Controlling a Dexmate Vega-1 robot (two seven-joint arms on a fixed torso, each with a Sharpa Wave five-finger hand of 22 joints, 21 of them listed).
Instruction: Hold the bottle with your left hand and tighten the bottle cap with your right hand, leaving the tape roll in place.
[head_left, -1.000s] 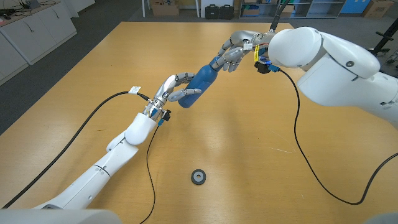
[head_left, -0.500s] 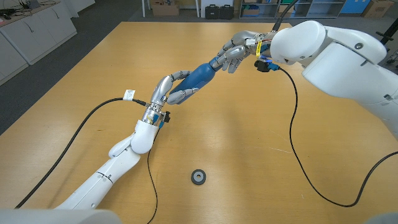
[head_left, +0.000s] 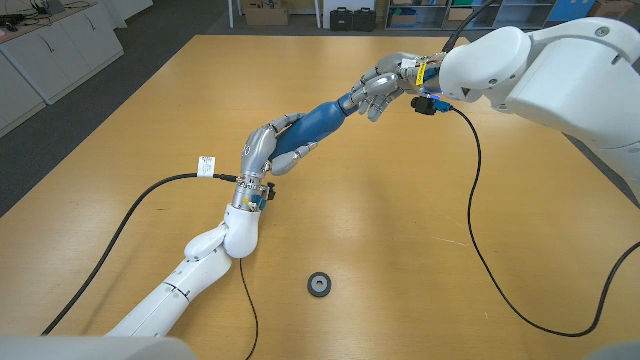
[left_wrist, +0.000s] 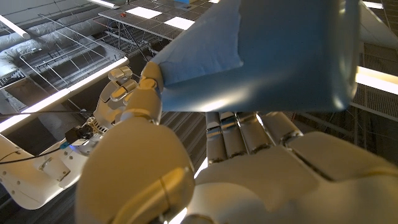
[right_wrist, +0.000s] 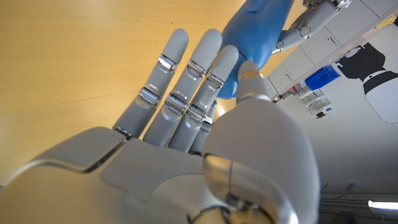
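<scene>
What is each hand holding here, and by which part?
Both hold the blue bottle, which is lifted off the table. The left hand grips its wide lower body; the right hand grips its narrow cap end.

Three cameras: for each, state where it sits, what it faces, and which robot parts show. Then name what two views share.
Head view: fixed above, looking down at the wooden table; both arms, the left hand and right hand hold the blue bottle; tape roll nearer.
Left wrist view: behind the left hand, facing the bottle and ceiling.
Right wrist view: behind the right hand, facing the bottle over the table.
Shared: the bottle.
</scene>
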